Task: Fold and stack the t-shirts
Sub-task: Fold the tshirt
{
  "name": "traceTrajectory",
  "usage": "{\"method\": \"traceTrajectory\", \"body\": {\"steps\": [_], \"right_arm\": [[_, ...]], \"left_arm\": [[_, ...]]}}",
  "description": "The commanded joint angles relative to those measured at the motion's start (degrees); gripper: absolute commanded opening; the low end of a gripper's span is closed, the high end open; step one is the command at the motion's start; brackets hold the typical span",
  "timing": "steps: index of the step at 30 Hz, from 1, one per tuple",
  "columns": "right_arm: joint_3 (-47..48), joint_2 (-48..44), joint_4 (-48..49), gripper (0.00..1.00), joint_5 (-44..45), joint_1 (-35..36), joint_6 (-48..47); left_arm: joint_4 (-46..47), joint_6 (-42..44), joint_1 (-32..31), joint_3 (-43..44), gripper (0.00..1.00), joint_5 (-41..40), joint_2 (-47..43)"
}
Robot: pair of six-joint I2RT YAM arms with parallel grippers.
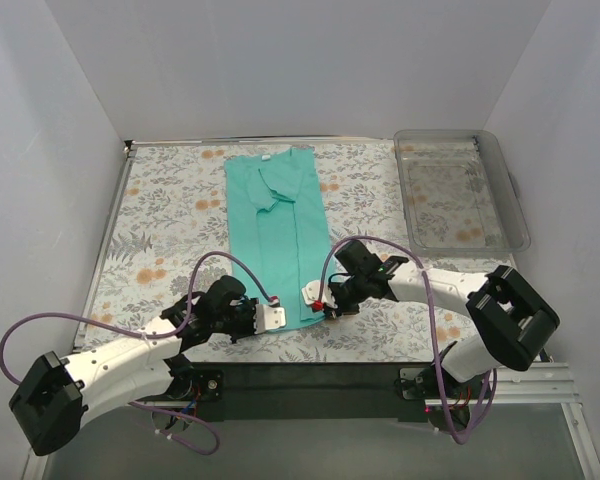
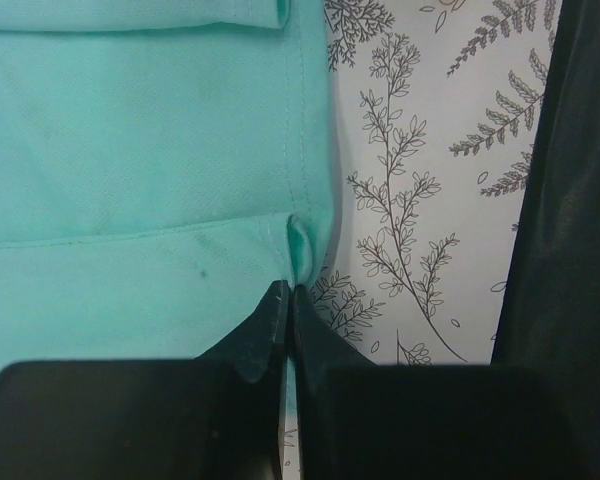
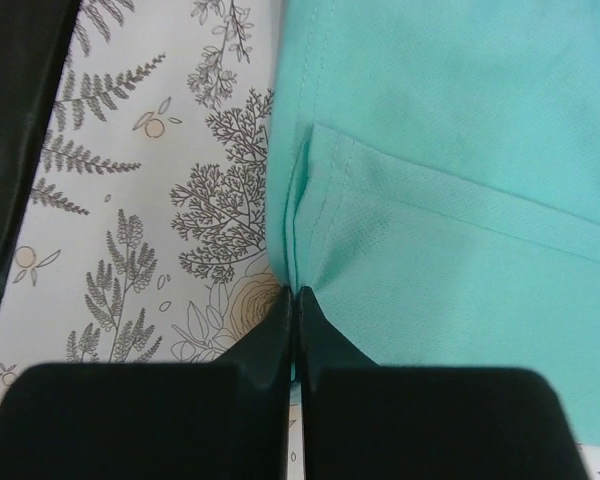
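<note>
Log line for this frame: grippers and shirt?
left gripper: shut on t-shirt hem | right gripper: shut on t-shirt hem | t-shirt: narrow lengthwise fold, flat on table

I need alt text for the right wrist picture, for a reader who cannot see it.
The right gripper, black and shut, pinches the edge of a teal-green t-shirt beside a folded layer. The shirt fills the picture's right side; a floral tablecloth shows on its left.

The top camera sits high up behind the arms and looks down on the whole tabletop [image 1: 160,200]. One wrist camera sits right behind the left claw [image 2: 288,300], one behind the right claw [image 3: 296,300]. Both look from very close at the near edge of the green shirt [image 1: 277,230]. All three views share that edge.
</note>
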Motion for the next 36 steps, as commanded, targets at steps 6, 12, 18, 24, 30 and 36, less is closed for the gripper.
{"method": "traceTrajectory", "body": {"steps": [6, 12, 18, 24, 30, 36], "right_arm": [[6.09, -2.77, -7.22, 0.01, -8.59, -2.92, -2.46], [11.36, -0.75, -10.13, 0.01, -10.97, -5.47, -3.60], [15.58, 1.45, -11.71, 0.01, -12.64, -9.07, -3.78], [20.41, 6.19, -12.51, 0.01, -13.87, -12.85, -2.73], [27.53, 12.34, -13.21, 0.01, -15.36, -15.84, -0.27], [35.27, 18.75, -13.39, 0.01, -14.84, -16.55, 2.89]], "left_arm": [[-0.76, 3.16, -0.26, 2.84, 0.00, 2.34, -0.39], [-1.55, 8.44, 1.58, 8.63, 0.00, 2.69, 6.72], [-3.13, 14.22, 8.26, 14.16, 0.00, 5.85, 9.46], [-2.61, 18.10, 14.15, 20.40, 0.00, 9.99, 15.69], [-0.67, 19.43, 19.78, 26.47, 0.00, 14.47, 24.04], [-0.41, 20.39, 25.31, 32.63, 0.00, 16.32, 29.58]]}}
